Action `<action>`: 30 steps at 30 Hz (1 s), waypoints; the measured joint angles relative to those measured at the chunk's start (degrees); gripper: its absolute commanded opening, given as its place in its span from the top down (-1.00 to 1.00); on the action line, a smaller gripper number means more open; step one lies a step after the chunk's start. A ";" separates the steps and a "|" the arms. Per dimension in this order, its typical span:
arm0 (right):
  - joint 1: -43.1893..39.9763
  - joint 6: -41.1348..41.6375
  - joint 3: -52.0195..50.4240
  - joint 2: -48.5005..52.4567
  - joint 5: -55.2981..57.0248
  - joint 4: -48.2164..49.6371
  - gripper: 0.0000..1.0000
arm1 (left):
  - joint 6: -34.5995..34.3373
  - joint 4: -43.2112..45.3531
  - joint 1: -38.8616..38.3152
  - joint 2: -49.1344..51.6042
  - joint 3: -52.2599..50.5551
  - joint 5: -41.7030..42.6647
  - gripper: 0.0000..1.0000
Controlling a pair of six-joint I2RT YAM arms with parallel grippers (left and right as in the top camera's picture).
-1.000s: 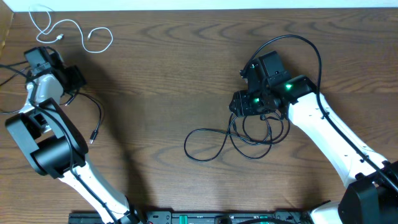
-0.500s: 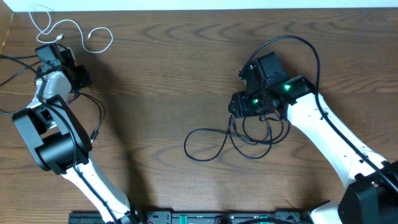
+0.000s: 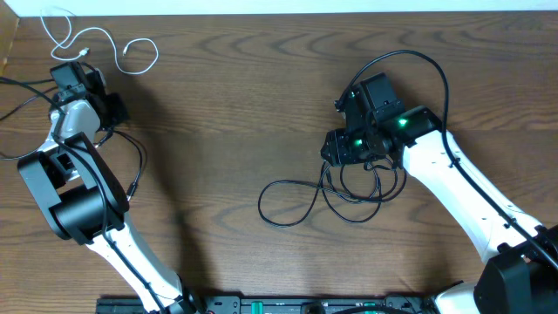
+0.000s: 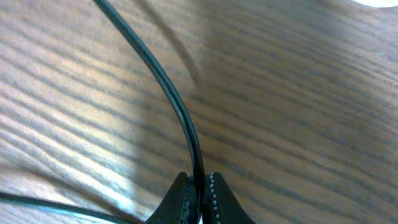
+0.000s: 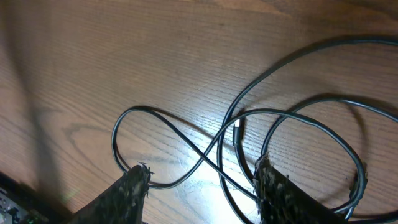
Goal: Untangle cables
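A short white cable (image 3: 96,39) lies coiled at the table's far left corner. A black cable (image 3: 138,161) runs from my left gripper (image 3: 110,118) down to a small plug near the left arm. In the left wrist view my left gripper (image 4: 198,180) is shut on this black cable (image 4: 168,93), the cord pinched between the fingertips. A second black cable (image 3: 349,196) lies in tangled loops at centre right. My right gripper (image 3: 336,146) hovers at the top of that tangle. In the right wrist view it (image 5: 200,177) stands open, with crossing strands (image 5: 292,118) and a plug (image 5: 239,132) below.
A thick black arm cable (image 3: 418,57) arcs over the right arm. Thin dark leads (image 3: 17,96) run off the left edge beside the left arm. The table's far edge lies just beyond the white cable.
My left gripper moved slightly toward the table's centre and closed on the black cable. The right arm and the tangled loops have not moved.
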 measured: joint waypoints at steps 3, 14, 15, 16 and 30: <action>0.00 0.00 0.00 0.00 -0.02 -0.04 -0.01 | -1.73 -2.36 0.00 -0.02 0.00 0.00 0.85; 0.00 -0.15 0.00 0.00 0.00 -0.31 0.02 | -11.13 -10.08 0.24 -2.27 0.00 0.02 0.85; 0.00 -0.20 0.00 0.00 -0.02 -0.37 0.01 | -11.78 -10.45 0.26 -2.73 0.00 0.04 0.85; 0.00 -0.31 0.00 0.00 0.00 -0.39 0.02 | -12.28 -10.91 0.26 -3.28 0.02 0.04 0.85; 0.00 -1.05 0.00 0.00 0.00 -0.44 0.02 | -16.61 -22.01 0.26 -9.75 0.20 0.04 0.85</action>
